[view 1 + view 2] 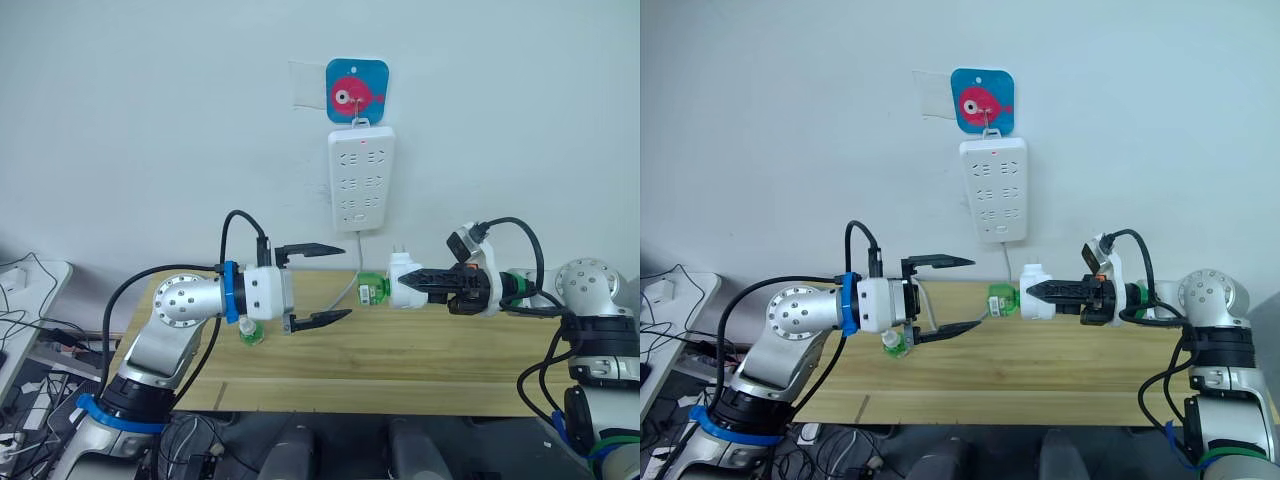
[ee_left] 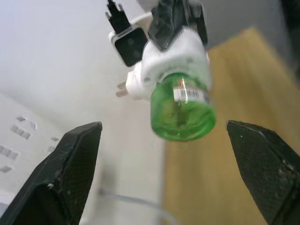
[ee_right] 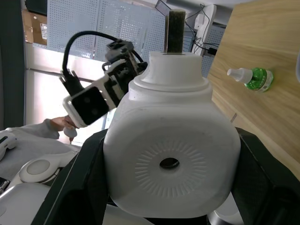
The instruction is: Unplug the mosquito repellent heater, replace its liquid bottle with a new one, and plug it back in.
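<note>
The mosquito repellent heater [image 1: 403,275] is a small white unit held above the table, prongs pointing up. My right gripper [image 1: 412,283] is shut on it from the right. A green liquid bottle [image 1: 372,289] sticks out of the heater's left end toward my left gripper [image 1: 347,281]. That gripper is open, its fingertips just left of the bottle, one above and one below its level. In the left wrist view the bottle's base [image 2: 183,112] faces me between the spread fingers [image 2: 70,173]. A second green bottle [image 1: 250,332] with a white cap stands on the table behind my left wrist.
A white multi-socket power strip [image 1: 361,178] hangs on the wall under a blue fish hook [image 1: 357,90], its cord dropping onto the wooden table [image 1: 450,350]. Cables and white equipment [image 1: 20,300] sit off the table's left side.
</note>
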### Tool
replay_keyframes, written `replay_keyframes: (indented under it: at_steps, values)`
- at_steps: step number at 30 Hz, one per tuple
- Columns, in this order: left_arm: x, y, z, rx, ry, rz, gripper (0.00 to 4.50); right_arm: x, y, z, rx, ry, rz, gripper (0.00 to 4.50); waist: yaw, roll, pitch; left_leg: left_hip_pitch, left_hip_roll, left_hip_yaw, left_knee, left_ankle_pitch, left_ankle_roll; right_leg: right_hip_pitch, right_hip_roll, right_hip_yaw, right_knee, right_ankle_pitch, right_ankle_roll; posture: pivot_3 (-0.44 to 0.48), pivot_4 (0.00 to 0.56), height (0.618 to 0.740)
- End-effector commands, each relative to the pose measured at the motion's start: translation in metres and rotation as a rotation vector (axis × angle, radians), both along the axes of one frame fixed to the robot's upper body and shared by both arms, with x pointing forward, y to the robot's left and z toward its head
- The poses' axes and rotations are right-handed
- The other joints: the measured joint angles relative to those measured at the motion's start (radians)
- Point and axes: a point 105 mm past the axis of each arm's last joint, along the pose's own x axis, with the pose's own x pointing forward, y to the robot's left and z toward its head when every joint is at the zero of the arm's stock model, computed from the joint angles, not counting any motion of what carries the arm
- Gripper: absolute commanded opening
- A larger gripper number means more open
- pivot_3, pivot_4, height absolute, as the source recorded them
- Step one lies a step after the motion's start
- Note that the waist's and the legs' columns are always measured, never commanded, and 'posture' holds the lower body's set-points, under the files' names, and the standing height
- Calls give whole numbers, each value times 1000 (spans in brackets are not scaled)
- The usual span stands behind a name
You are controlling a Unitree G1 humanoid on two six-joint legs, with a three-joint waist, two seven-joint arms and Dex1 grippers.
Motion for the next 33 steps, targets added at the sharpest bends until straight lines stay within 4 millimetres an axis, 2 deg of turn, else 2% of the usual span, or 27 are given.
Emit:
replay_keyframes:
  at_steps: [1, 7, 16, 19, 24, 26, 28, 33]
  values:
    - [-4, -9, 5, -8, -169, -49, 4481, 0, 2, 15, 34, -45, 15, 2980, -1, 0, 0, 0, 0, 0, 0, 0, 0, 0, 0, 0, 0, 0, 0, -7, 138, 740]
    - [-3, -23, 7, -16, -317, -111, 4481, -3, 8, 17, 44, -55, 41, 2980, -2, 0, 0, -1, 0, -1, 0, 0, 1, -1, 0, -1, 2, 0, 0, -12, 140, 740]
    - [-1, -27, 4, -9, -346, -129, 4481, -6, 10, 18, 51, -60, 51, 2980, -7, 0, 0, -1, 0, -1, 0, 0, 2, -2, 1, 0, 3, 0, 1, -29, 142, 740]
    - [-1, -27, 2, -4, -329, -130, 3911, -7, 11, 18, 53, -60, 55, 2980, -7, 0, 0, -1, 0, -1, 0, 0, 2, -2, 1, -1, 3, 0, 1, -29, 143, 740]
    - [2, -25, 1, -16, -299, -106, 2426, -8, 11, 18, 55, -58, 57, 2980, -8, 0, 0, -1, 0, -1, 0, 1, 2, -2, 2, -1, 3, 0, 1, -29, 146, 740]
    - [2, -25, 1, -28, -280, -99, 2332, -8, 11, 18, 54, -58, 56, 2980, -8, 0, 0, -1, 0, -1, 0, 1, 2, -2, 2, -1, 3, 0, 1, -29, 146, 740]
    - [2, -25, 3, -68, -197, -87, 2332, -9, 10, 18, 51, -59, 55, 2980, -8, 0, 0, -1, 0, -1, 0, 1, 2, -2, 2, -1, 3, 0, 1, -28, 147, 740]
    - [-13, -31, 20, -215, 265, -145, 2332, -12, 8, 16, 14, -80, 58, 2980, -11, 0, 0, -2, 0, -2, 1, 1, 3, -3, 1, -1, 3, 0, 1, -24, 149, 740]
